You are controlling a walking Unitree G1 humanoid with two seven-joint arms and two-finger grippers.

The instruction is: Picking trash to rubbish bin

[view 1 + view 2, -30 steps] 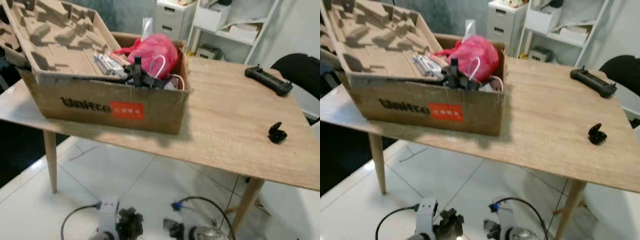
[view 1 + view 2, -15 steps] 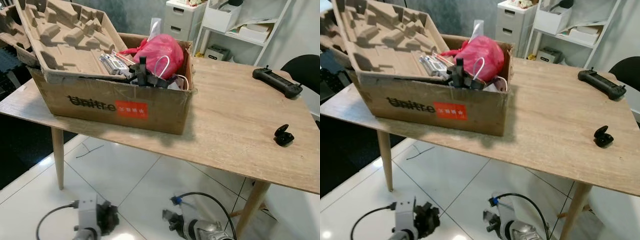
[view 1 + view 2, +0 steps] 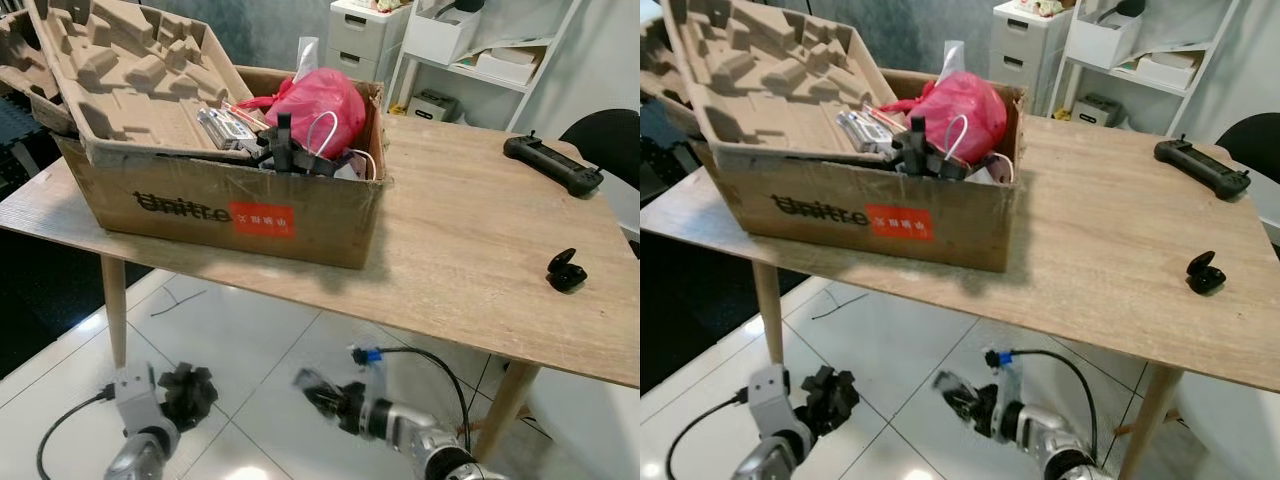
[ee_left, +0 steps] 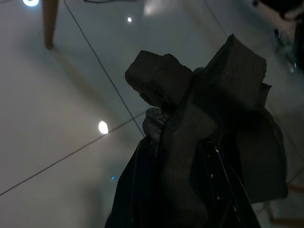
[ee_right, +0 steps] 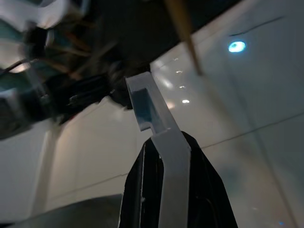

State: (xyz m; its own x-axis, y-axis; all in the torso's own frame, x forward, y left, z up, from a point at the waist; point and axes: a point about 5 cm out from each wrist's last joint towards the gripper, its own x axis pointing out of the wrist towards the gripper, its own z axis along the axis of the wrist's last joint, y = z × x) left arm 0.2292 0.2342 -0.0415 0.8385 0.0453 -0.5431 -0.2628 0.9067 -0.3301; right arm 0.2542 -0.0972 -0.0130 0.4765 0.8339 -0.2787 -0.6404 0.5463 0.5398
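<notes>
Below the table (image 3: 470, 250), both grippers (left (image 3: 190, 385), right (image 3: 318, 392)) grip trash.

Black controller (image 3: 553, 165) and earbud case (image 3: 565, 271) on wooden table (image 3: 470, 240)

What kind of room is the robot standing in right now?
Probably a home office or workroom. A wooden table holds an open cardboard box of packing scraps and a black handheld controller; white drawers and shelving stand behind, on a glossy tiled floor.

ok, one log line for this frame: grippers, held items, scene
left gripper: shut on dark foam piece | right gripper: shut on whitish plastic piece | both low over floor, before table with cardboard box
</notes>
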